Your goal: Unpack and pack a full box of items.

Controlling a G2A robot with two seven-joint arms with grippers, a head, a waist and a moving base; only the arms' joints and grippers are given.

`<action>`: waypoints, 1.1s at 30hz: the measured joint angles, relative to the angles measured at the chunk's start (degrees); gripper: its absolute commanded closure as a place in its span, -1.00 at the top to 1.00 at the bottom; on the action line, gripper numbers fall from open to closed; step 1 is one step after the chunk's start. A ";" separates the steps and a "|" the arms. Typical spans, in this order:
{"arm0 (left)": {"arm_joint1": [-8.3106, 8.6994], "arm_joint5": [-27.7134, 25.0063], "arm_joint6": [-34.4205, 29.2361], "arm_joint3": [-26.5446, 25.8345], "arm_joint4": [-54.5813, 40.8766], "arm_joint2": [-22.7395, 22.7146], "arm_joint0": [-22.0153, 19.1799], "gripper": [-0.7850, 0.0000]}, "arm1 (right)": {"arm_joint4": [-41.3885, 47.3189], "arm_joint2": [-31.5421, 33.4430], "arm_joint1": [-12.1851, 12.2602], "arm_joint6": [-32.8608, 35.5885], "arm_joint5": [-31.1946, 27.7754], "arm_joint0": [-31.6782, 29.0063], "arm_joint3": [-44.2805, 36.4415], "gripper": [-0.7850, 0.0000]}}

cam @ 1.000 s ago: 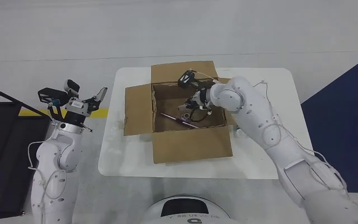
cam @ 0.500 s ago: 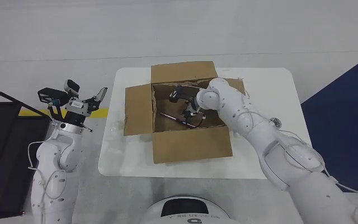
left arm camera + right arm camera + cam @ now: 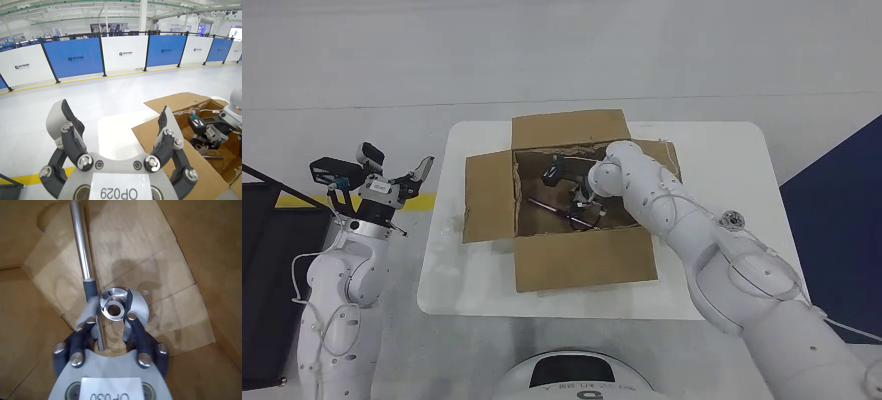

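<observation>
An open cardboard box (image 3: 582, 258) stands on the white table (image 3: 712, 290). My right gripper (image 3: 582, 205) is down inside it, closing on a round metal flange (image 3: 112, 306) with a centre hole, just above the box floor. A steel rod (image 3: 81, 247) with a dark sleeve lies on the floor of the box (image 3: 151, 256), running under one of the fingers (image 3: 88, 313). The rod (image 3: 560, 212) shows in the top view left of the gripper. My left gripper (image 3: 115, 111) stays open and empty off the table's left edge, beside the box (image 3: 170, 136).
A small metal part (image 3: 729, 218) lies on the table right of the box. The box flaps stand out to the left, back and front. A black frame (image 3: 262, 250) stands on the floor far left. Fence panels (image 3: 122, 55) line the room behind.
My right arm has moved lower into the box, bringing the gripper down to the floor beside the rod. The small part on the table came into sight. The left arm kept still.
</observation>
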 measured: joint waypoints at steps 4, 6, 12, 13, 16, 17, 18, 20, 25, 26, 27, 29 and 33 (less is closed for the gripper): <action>0.00 0.00 0.00 0.00 0.00 0.00 0.00 1.00 | -0.20 0.36 -0.34 -2.29 -1.69 0.77 1.48 -1.00; 0.00 0.00 0.00 0.00 0.00 0.00 0.00 1.00 | -0.55 0.78 -0.17 -4.08 -2.58 1.17 1.99 -1.00; 0.00 0.00 0.00 0.00 0.00 0.00 0.00 1.00 | -2.77 2.32 1.23 -9.79 -1.76 1.20 1.01 -1.00; 0.00 0.00 0.00 0.00 0.00 0.00 0.00 1.00 | -3.10 2.59 1.54 -10.42 -1.55 1.03 0.59 -1.00; 0.00 0.00 0.00 0.00 0.00 0.00 0.00 1.00 | -3.70 3.76 2.67 -12.03 -1.25 0.33 -1.08 -1.00; 0.00 0.00 0.00 0.00 0.00 0.00 0.00 1.00 | -3.78 4.35 3.20 -12.73 -1.45 -0.01 -1.82 -1.00; 0.00 0.00 0.00 0.00 0.00 0.00 0.00 1.00 | -3.87 4.82 3.63 -13.29 -1.78 -0.27 -2.44 -1.00; 0.00 0.00 0.00 0.00 0.00 0.00 0.00 1.00 | -4.09 6.14 4.76 -15.26 -2.87 -1.00 -4.13 -1.00; 0.00 0.00 0.00 0.00 0.00 0.00 0.00 1.00 | -6.73 9.56 8.22 -19.51 -6.47 -3.80 -10.50 -1.00; 0.00 0.00 0.00 0.00 0.00 0.00 0.00 1.00 | -7.47 10.65 9.23 -20.08 -7.05 -4.78 -12.66 -1.00; 0.00 0.00 0.00 0.00 0.00 0.00 0.00 1.00 | -8.01 11.55 10.01 -20.41 -7.38 -5.61 -14.43 -1.00; 0.00 0.00 0.00 0.00 0.00 0.00 0.00 1.00 | -9.27 13.81 11.85 -20.69 -8.25 -7.87 -19.02 -1.00; 0.00 0.00 0.00 0.00 0.00 0.00 0.00 1.00 | -11.07 18.44 15.03 -19.74 -8.93 -12.85 -28.46 -1.00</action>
